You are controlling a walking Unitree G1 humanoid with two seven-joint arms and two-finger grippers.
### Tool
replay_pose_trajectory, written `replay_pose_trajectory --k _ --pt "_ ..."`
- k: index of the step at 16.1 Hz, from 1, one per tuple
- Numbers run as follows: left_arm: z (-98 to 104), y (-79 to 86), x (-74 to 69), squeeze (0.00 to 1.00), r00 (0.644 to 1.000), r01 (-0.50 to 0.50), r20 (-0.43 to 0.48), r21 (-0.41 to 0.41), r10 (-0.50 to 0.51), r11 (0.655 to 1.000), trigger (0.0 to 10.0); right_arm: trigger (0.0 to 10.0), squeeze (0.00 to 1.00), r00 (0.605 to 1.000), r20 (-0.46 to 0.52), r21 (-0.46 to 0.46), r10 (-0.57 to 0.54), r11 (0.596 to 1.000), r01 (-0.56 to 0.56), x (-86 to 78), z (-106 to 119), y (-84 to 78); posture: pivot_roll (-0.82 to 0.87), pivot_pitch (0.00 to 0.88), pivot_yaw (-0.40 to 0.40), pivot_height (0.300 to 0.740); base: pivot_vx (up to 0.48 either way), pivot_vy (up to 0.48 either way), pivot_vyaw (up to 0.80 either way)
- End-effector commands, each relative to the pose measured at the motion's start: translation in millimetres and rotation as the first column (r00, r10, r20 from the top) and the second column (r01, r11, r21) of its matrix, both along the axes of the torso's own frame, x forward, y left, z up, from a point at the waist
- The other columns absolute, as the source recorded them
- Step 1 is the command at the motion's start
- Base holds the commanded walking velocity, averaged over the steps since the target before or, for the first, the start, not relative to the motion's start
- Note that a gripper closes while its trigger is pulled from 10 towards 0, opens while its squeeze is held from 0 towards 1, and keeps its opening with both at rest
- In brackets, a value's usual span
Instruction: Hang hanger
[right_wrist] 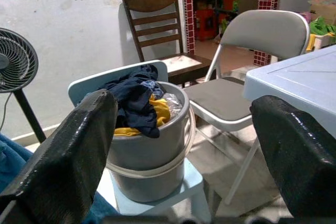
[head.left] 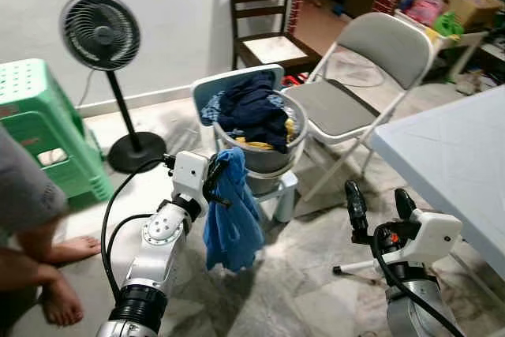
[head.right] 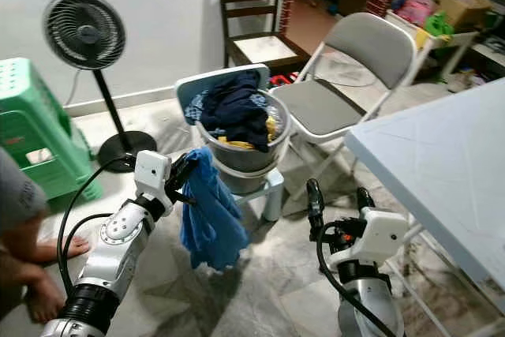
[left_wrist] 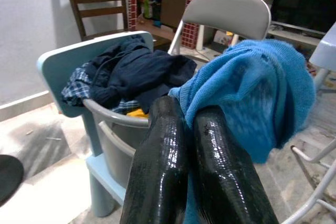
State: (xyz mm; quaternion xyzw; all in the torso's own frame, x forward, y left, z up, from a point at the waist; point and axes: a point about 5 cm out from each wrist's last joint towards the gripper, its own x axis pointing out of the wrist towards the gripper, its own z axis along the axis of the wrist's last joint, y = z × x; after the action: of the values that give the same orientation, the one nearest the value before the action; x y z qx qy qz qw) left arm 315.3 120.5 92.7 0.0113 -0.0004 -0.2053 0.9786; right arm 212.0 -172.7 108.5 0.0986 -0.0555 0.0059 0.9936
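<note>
**Blue cloth held up by the left gripper**

Cloth hangs long-ways, straight down — the blue cloth (head.left: pixel 231 215) droops from the left gripper (head.left: pixel 215 177), whose fingers (left_wrist: pixel 210 171) are pinched tight on its top, just beside the grey bucket (head.left: pixel 264 157) of clothes on a small blue chair (head.left: pixel 225 83). The right gripper (head.left: pixel 380 204) — fingers spread wide — grips nothing, near the white table (head.left: pixel 458 155).

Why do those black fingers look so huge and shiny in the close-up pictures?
Left wrist view: the camera sits right behind the fingers, so they loom, glossy with glare, against the blue garment. Right wrist view: the fingers loom soft-edged.
</note>
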Motion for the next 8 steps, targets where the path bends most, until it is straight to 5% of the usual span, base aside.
replay_pose_trajectory --k 1,8 --pt "7.5 -1.2 1.1 0.0 1.0 0.003 0.026 -0.006 -0.002 1.0 10.0 10.0 0.0 1.0 -0.004 -0.008 -0.004 1.0 0.004 0.3 -1.2 -2.4 0.15 0.018 -0.092 0.74 0.0 0.0 -0.8" --pt "7.5 20.1 -10.7 0.0 0.996 -0.077 0.038 0.029 0.076 0.997 10.0 10.0 0.0 0.998 -0.018 -0.024 0.063 0.998 -0.064 24.5 -1.9 5.8 0.27 0.044 -0.176 0.74 0.0 0.0 -0.8"
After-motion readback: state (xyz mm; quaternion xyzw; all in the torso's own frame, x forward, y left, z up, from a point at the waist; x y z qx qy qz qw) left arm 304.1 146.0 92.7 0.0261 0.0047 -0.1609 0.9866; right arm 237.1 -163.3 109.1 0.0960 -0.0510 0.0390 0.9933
